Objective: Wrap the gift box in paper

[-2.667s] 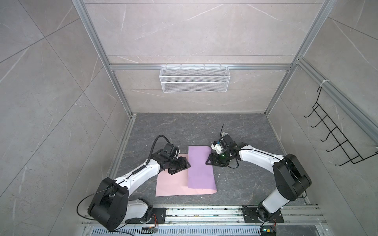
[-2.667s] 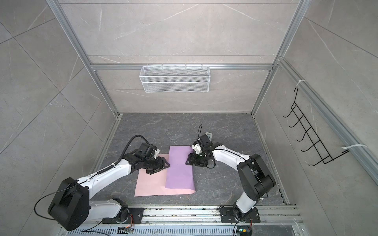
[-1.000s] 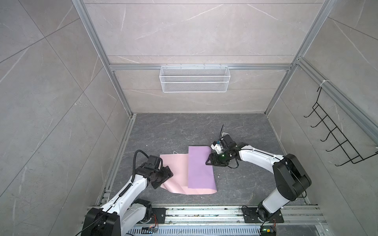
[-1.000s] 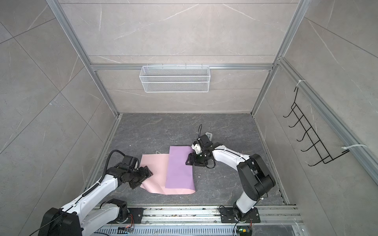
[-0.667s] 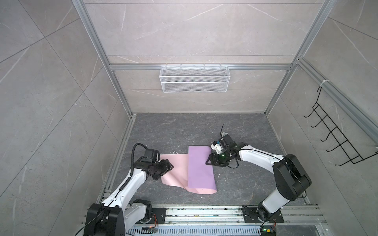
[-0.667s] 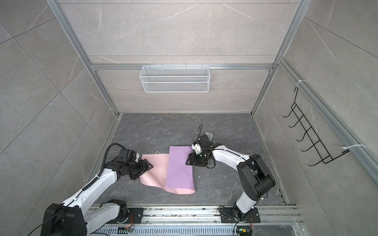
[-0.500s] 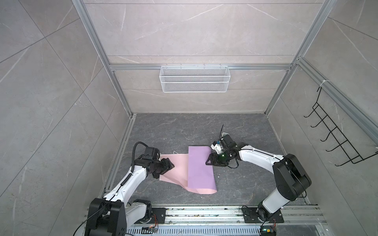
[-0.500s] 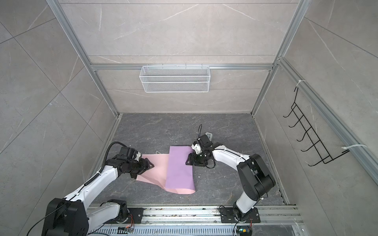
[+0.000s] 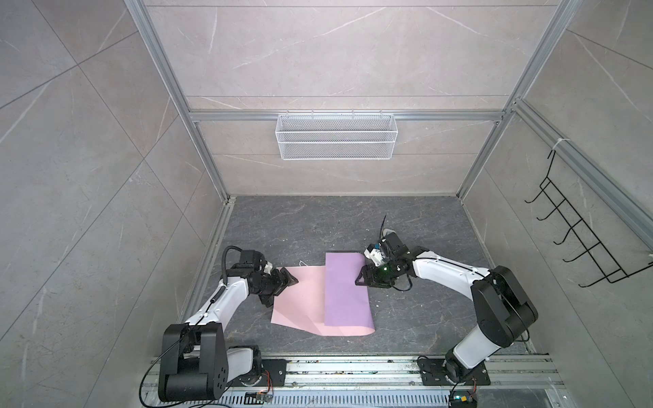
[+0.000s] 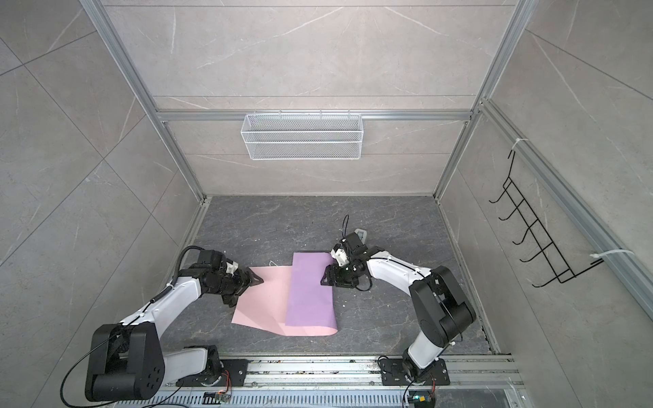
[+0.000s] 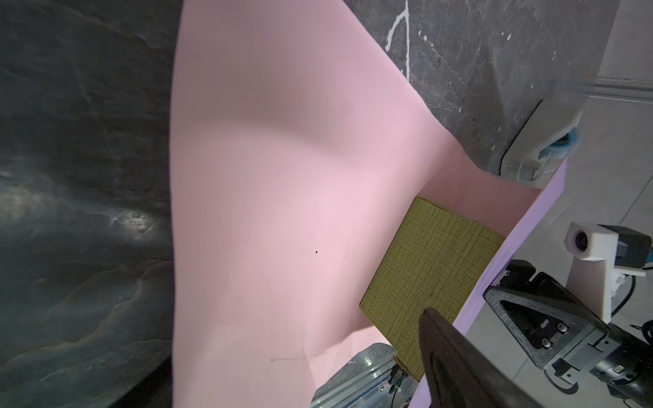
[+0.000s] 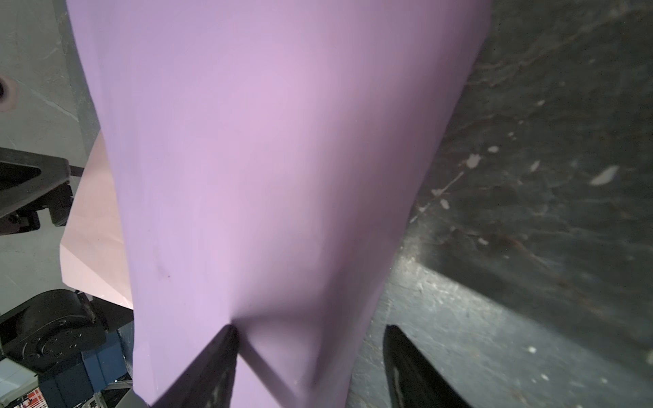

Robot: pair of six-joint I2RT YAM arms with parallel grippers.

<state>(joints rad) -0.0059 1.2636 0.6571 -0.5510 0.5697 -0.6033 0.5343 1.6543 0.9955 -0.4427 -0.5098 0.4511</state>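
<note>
1. Nearest the rail, the paper (image 9: 300, 307) lies pink face up on the table (image 9: 406, 318), and its near right corner curls loosely. It looks thin, light and limp, so it should crease and slide easily. An edge or corner is the place to take it, not the middle.
2. The left gripper (image 9: 282, 290) sits at the sheet's left edge with its jaws spread, grasping nothing.
3. The lilac flap (image 9: 344, 293) is folded over from the right. The gift box (image 11: 434, 272), seen only in the left wrist view, sits beneath it on the pink face. It appears to be rigid, light, textured cardboard and is likely to skid if the paper is tugged while nothing holds it down.
4. The right gripper (image 12: 308, 327) has its jaws apart. One fingertip (image 12: 226, 339) dents the flap and the other hangs over bare table, so it pins the paper and does not pinch it.
5. Farthest, a grey-white device (image 9: 388, 232) lies just beyond the right wrist.
</note>
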